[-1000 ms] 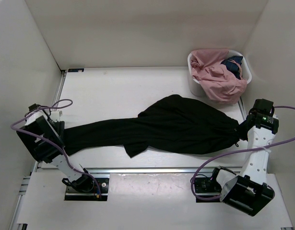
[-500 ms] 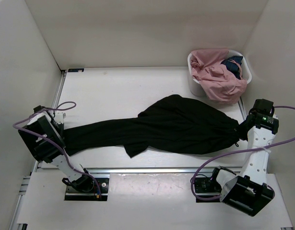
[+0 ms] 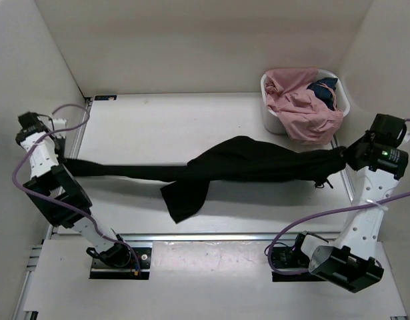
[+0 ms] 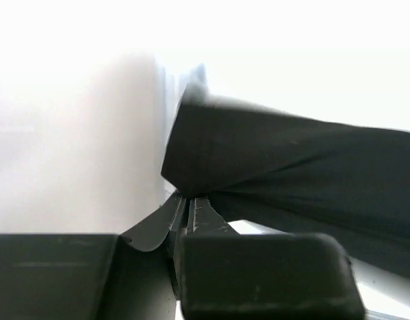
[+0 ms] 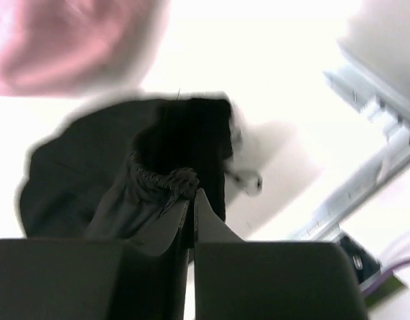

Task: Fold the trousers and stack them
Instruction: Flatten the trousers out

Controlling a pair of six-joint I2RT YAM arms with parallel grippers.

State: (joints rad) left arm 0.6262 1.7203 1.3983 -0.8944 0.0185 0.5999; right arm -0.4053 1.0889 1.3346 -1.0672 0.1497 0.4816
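White-walled enclosure, white counter as work surface.

Left hand: jaws closed tight on the narrow leg end of the trousers. The left wrist view agrees, with black fabric pinched right at the tips of the hand and running off to its right.

Right hand: jaws closed tight on the opposite, wider end. In the right wrist view a gathered, ruched edge of the trousers sits bunched at the tips of the hand.

Trousers: pulled into one long black band from hand to hand, thin near the left hand and fuller toward the right hand. About midway between the hands a loose flap droops out of the band toward the arm bases and lies on the counter. Whether the stretched span clears the counter cannot be told from above.

White basket: on the counter just beyond the right hand, on the far-wall side. It holds a heaped pink garment and a dark blue item.

Purple cable loops from the left wrist.
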